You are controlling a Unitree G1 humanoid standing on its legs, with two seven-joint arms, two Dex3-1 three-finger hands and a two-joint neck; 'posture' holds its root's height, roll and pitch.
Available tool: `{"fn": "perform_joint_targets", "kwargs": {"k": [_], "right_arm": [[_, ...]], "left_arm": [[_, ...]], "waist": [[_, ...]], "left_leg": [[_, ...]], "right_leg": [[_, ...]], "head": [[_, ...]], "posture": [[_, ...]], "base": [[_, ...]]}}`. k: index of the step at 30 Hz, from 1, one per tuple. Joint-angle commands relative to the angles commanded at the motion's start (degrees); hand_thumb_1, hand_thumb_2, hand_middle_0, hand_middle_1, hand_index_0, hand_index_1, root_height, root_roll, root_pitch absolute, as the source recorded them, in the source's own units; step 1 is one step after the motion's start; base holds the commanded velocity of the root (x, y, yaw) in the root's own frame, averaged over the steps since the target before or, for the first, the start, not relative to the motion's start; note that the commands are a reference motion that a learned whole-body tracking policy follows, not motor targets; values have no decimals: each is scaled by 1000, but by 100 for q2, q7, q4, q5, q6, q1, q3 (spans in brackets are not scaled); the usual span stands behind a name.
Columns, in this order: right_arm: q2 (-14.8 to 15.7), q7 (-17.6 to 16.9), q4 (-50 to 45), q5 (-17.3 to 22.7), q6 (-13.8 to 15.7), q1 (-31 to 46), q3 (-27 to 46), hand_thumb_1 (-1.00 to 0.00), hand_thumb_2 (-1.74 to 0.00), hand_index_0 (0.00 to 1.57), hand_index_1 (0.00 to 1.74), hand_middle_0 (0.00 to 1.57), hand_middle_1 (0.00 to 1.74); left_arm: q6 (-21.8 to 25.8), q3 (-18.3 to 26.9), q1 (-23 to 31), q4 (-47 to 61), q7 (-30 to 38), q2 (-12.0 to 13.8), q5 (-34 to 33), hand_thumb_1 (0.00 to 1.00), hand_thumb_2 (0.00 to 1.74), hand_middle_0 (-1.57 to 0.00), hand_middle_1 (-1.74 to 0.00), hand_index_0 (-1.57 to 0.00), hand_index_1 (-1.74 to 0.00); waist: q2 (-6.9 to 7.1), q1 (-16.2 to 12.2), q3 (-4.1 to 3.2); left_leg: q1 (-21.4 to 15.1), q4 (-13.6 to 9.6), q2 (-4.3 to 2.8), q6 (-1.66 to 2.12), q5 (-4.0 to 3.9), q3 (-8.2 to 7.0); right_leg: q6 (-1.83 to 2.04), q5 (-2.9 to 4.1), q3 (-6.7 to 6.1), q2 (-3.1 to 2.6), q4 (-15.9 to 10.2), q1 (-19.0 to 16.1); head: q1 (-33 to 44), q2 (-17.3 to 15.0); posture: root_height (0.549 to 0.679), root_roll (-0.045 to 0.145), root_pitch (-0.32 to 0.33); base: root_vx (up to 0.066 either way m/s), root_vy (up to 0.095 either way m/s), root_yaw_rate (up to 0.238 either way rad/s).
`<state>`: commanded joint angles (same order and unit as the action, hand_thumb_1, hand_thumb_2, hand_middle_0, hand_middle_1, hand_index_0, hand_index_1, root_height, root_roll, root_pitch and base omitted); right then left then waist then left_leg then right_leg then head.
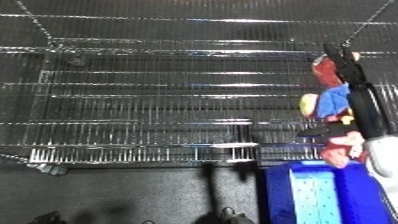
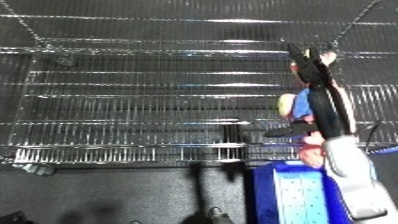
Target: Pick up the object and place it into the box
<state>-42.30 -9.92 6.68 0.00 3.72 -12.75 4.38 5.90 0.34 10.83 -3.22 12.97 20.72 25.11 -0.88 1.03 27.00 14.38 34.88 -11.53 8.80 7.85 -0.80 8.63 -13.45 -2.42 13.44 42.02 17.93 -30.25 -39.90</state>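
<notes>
Reaching over the wire shelf (image 1: 151, 100), the right hand (image 1: 345, 67) stretches its fingers out over a red, blue and yellow plush toy (image 1: 330, 102), hiding much of it. A blue bin (image 1: 306, 192), cut off at the bottom edge, sits just below; the shelf's left side lies open.

A wire rack (image 1: 151, 100) of shiny metal fills most of the frame, its thin rods catching bright glints. Below it the floor (image 1: 115, 195) looks dark and matt. At the lower right the blue bin (image 1: 306, 192) looks like smooth plastic. At the right, the red, blue and yellow toy (image 1: 330, 102) seems soft, like cloth. The right hand (image 1: 351, 82) over it is matt black; its forearm (image 2: 351, 172) is smooth white.
</notes>
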Motion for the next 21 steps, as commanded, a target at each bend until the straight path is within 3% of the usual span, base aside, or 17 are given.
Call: {"fn": "perform_joint_targets", "kwargs": {"k": [8,12,21], "right_arm": [[-307,-53,596,236,-37,-65,129,0,0,0,0,0,0],[-455,-84,997,345,-62,-180,113,0,0,0,0,0,0],[-939,-88,2034,380,-153,-941,-311,0,0,0,0,0,0]], "left_arm": [[4,-172,-74,-13,-70,109,99,1000,1740,-1570,-1740,-1570,-1740],[29,-283,-111,-36,-97,158,184,1000,1740,-1570,-1740,-1570,-1740],[126,-598,-21,-89,-145,257,354,1000,1740,-1570,-1740,-1570,-1740]], "waist": [[-94,-83,15],[-200,-122,28],[-537,-162,35]], "left_leg": [[-8,-68,-19,20,-36,-51],[-15,-121,-18,27,-57,-94],[79,-62,31,52,-47,-161]], "right_leg": [[1,-4,-47,3,6,102],[18,15,-83,21,12,174],[20,85,-186,83,27,368]], "head": [[-743,26],[-1637,289],[-2712,808]], "posture": [[629,51,-138],[630,55,-133],[628,66,-122]], "base": [[19,-38,-52],[16,-27,-66],[8,-6,-68]]}}
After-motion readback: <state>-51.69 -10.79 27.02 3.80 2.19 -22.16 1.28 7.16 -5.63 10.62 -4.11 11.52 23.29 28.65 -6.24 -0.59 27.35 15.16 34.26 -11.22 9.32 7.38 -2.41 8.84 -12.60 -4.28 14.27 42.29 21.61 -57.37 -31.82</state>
